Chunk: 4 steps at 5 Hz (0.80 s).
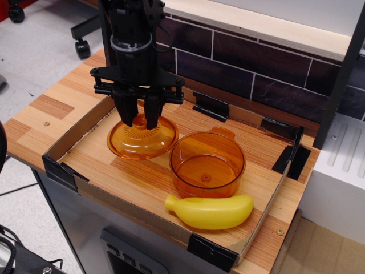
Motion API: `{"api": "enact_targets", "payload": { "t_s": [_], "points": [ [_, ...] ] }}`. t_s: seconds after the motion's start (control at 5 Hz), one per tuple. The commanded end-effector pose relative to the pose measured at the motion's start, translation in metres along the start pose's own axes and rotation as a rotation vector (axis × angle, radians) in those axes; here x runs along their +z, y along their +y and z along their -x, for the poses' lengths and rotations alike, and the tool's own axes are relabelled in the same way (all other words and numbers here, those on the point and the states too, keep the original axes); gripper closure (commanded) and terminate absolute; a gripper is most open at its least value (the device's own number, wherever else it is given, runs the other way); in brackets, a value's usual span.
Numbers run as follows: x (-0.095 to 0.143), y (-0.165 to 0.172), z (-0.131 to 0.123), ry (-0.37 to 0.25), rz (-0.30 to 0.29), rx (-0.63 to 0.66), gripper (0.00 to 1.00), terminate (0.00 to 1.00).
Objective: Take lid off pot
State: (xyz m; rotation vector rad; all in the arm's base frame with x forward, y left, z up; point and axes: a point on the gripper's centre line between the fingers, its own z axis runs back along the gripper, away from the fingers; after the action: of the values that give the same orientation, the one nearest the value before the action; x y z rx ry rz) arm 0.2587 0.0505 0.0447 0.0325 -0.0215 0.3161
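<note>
The orange translucent lid (142, 140) lies low on the wooden tray floor, just left of the pot, dome side up. My gripper (139, 122) comes straight down on it, its two dark fingers (126, 113) closed around the small knob at the lid's centre. The orange pot (207, 165) stands open and empty in the middle of the tray, its rim almost touching the lid's right edge. I cannot tell whether the lid rests fully on the floor or hangs just above it.
A yellow toy banana (211, 211) lies in front of the pot by the tray's near wall. The low cardboard tray wall (80, 123) with black taped corners rings the area. A dark tiled wall (256, 68) stands behind.
</note>
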Motion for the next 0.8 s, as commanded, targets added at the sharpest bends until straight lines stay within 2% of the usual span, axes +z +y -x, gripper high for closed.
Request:
{"api": "enact_targets", "payload": {
  "t_s": [0.0,0.2,0.4,0.6],
  "points": [
    [-0.0037,0.0,-0.0054,-0.026,-0.022,0.01,1.0,0.0],
    [-0.0062,-0.0017,-0.005,-0.031,-0.034,0.011,1.0,0.0],
    [-0.0063,-0.0014,-0.004,-0.034,-0.05,0.006,0.0,0.0],
    [-0.0059,-0.0013,-0.0033,-0.031,-0.048,-0.004,0.0,0.0]
  ]
}}
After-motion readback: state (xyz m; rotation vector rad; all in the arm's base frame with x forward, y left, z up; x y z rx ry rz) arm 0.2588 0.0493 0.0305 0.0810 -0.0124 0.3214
